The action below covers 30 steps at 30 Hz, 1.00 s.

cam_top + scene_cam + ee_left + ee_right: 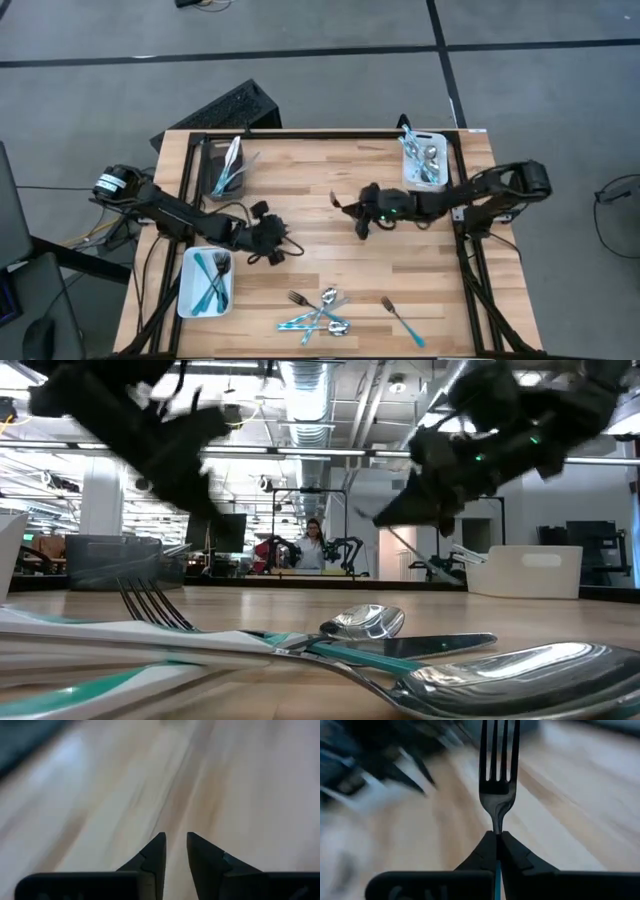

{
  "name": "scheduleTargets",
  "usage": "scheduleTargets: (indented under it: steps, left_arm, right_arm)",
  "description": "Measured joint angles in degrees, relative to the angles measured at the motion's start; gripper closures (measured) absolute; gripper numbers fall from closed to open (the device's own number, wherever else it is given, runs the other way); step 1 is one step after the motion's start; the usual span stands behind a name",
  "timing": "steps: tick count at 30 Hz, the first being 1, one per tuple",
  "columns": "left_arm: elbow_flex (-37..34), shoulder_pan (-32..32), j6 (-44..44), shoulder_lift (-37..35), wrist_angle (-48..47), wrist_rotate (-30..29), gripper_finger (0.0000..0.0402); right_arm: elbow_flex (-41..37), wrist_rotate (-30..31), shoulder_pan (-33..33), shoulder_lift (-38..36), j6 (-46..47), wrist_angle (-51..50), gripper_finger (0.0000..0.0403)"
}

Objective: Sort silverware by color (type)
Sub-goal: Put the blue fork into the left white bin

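Note:
My right gripper [356, 212] hovers over the middle of the table, shut on a fork [497, 780] with a teal handle, its tines pointing away from the fingers. My left gripper [288, 250] is left of centre, above bare wood, its fingers [155, 852] a little apart with nothing between them. A pile of forks, spoons and knives [320, 312], some silver and some teal-handled, lies flat near the near edge. One teal-handled fork [402, 320] lies apart to its right. In the low view this pile [330, 645] fills the foreground. My right gripper pinches the fork between its two fingers at the top of the handle [497, 832], just behind the head. The fork runs along the fingers and sticks out ahead of them. It is lifted clear of the table [395, 512], tilted with its tines up and its handle slanting down.
A white bin [205, 282] with teal-handled pieces sits near left. A dark bin [225, 165] with silverware stands far left. A white bin [425, 160] with silver pieces stands far right. Bare wood lies between the arms. A person [312, 545] stands far behind the table.

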Motion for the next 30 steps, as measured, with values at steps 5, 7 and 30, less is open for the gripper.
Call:
scheduleTargets:
  steps: [5,7,30]
  left_arm:
    - [1.02,1.03,10.62,7.72,33.90,8.63,0.0335]
    - [2.81,1.25,14.89,11.38,38.51,10.52,0.0335]
    - [8.41,6.77,18.88,12.87,35.09,17.86,0.0199]
  right_arm:
    - [-1.85,2.40,4.39,3.27,-3.70,19.43,0.0376]
    - [-0.67,5.85,6.50,4.33,-5.48,18.59,0.0376]
    - [6.28,13.24,14.26,2.24,-11.87,22.72,0.0376]
